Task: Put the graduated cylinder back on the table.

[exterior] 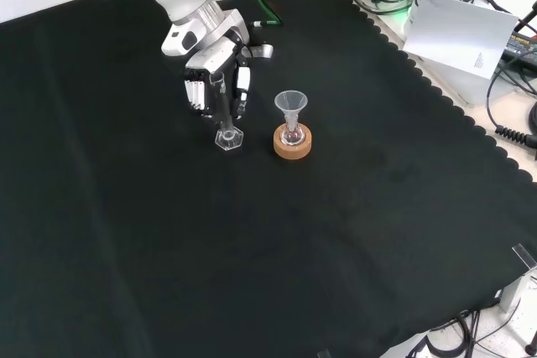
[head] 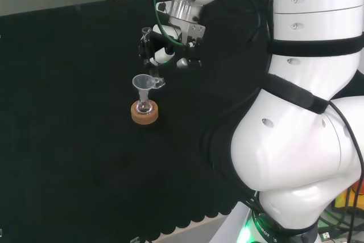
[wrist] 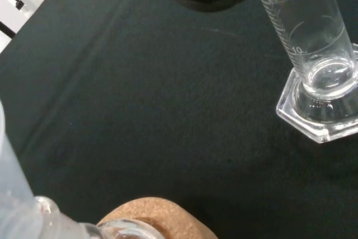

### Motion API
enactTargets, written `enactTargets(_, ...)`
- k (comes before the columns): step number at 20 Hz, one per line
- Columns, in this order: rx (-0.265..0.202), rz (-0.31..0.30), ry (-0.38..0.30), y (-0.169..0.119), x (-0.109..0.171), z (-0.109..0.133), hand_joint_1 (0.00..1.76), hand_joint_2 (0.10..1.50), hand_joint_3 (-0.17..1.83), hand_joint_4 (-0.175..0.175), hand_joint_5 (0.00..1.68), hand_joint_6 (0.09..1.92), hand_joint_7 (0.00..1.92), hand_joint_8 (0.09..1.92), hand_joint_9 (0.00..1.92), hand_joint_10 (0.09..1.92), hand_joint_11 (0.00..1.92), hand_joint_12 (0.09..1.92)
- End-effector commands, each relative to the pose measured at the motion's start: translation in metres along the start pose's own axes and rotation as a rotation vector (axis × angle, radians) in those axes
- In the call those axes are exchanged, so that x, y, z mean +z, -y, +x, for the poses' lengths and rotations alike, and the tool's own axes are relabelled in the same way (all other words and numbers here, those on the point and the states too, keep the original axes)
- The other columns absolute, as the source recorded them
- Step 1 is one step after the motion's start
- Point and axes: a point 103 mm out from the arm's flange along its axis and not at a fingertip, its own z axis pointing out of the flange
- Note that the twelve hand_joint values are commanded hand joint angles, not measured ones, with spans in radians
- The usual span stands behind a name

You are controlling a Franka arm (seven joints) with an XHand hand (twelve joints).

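I see the hand lowered close over the black-clothed worktop, its fingers curled round the upper part of the clear graduated cylinder, pinching it. In the front view the cylinder hangs at a slant below the hand, and its hexagonal foot sits at cloth level; from the wrist view the foot looks to be tilted, not lying flat on the cloth, and I cannot tell for certain that it bears on it. Just beside the hand, on the side toward the arm's base in the head view, stands a small round flask in a cork ring, with a clear funnel set in its neck. The cork ring is near the cylinder's foot but apart from it, with bare cloth between them.
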Motion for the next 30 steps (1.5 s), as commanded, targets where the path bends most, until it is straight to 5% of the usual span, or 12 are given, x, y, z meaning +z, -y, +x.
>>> enactTargets(1, -0.005, -0.003, 0.02, 0.0019, -0.0008, -0.0002, 1.49, 1.09, 0.0, -0.123, 0.94, 0.93, 0.82, 1.19, 1.07, 1.02, 1.0, 0.84)
enactTargets(6, -0.005, 0.005, 0.028, 0.0033, 0.0024, -0.0013, 1.49, 1.1, 0.0, -0.109, 0.85, 0.93, 0.78, 1.25, 1.05, 1.02, 0.99, 0.9)
enactTargets(7, -0.006, 0.011, 0.031, 0.0033, 0.003, -0.0014, 1.38, 1.13, 0.01, -0.061, 0.83, 1.06, 0.81, 1.23, 1.04, 0.92, 0.99, 0.91)
enactTargets(9, -0.005, 0.017, 0.026, 0.0042, 0.005, -0.0025, 1.26, 1.19, 0.0, -0.129, 0.8, 1.22, 0.82, 1.26, 1.06, 0.7, 0.99, 0.94)
enactTargets(10, -0.003, 0.02, 0.024, 0.0045, 0.0058, -0.0031, 1.21, 1.2, 0.0, -0.152, 0.8, 1.24, 0.83, 1.13, 1.07, 0.63, 0.98, 0.95)
enactTargets(12, 0.001, 0.028, 0.016, 0.0055, 0.006, -0.0049, 1.15, 1.2, 0.0, -0.17, 0.81, 1.25, 0.87, 0.87, 1.08, 0.54, 0.98, 0.96)
enactTargets(15, -0.003, 0.027, -0.005, 0.0073, 0.0044, -0.0078, 1.13, 1.2, 0.0, -0.175, 0.82, 1.24, 0.88, 0.74, 1.09, 0.49, 1.0, 0.97)
enactTargets(17, -0.007, 0.02, -0.007, 0.0085, 0.0041, -0.0081, 1.18, 1.18, -0.08, -0.121, 0.79, 1.0, 0.87, 0.69, 1.1, 0.42, 0.98, 0.97)
enactTargets(20, -0.013, 0.014, -0.003, 0.0094, 0.0036, -0.0076, 1.19, 1.16, -0.16, -0.085, 0.77, 0.82, 0.83, 0.64, 1.1, 0.34, 0.92, 1.0)
enactTargets(30, 0.006, 0.019, -0.016, 0.0092, -0.0034, -0.0072, 1.09, 1.1, -0.17, -0.065, 0.66, 0.74, 0.7, 0.65, 1.0, 0.29, 0.73, 1.14)
